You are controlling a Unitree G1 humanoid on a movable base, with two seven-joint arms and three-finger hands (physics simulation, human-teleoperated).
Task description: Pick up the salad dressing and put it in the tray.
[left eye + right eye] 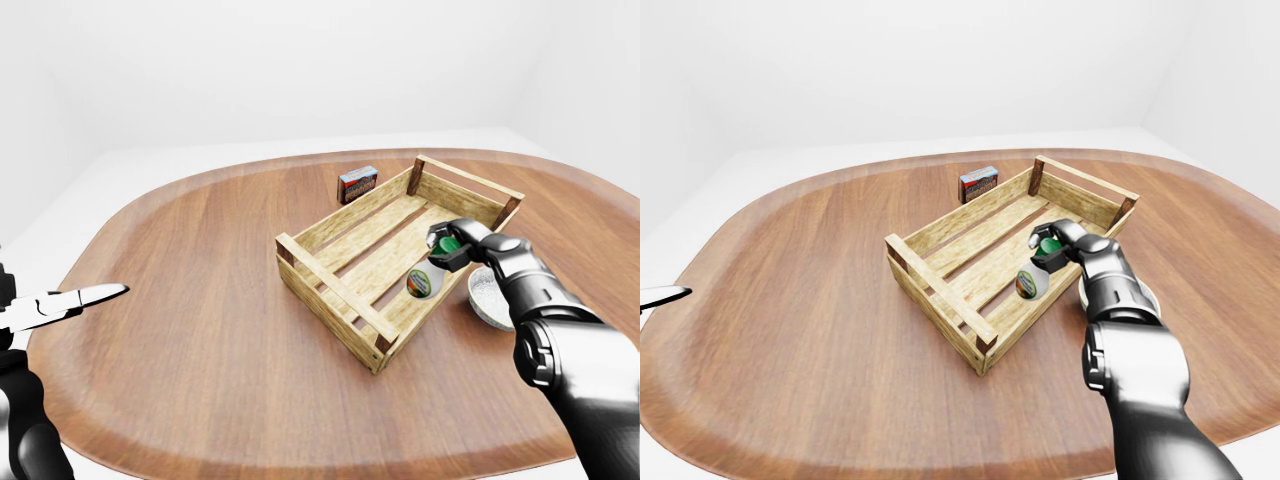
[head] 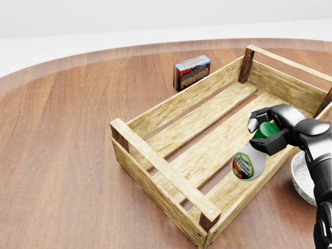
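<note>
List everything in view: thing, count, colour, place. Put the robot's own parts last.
Table: one, brown wood, oval, fills most of each view.
Tray: one, pale wooden slatted crate, right of centre on the table.
Dressing: one, white bottle with green cap, tilted over the tray's right side, held at the neck.
Pudding box: one, red and blue, on the table beyond the tray's upper wall, apart from it.
Bowl: one, white, on the table just right of the tray, partly hidden by the arm.
Right hand: one, black and grey, fingers closed round the dressing.
Left hand: one, white and black, open, at the left-eye view's left edge.
</note>
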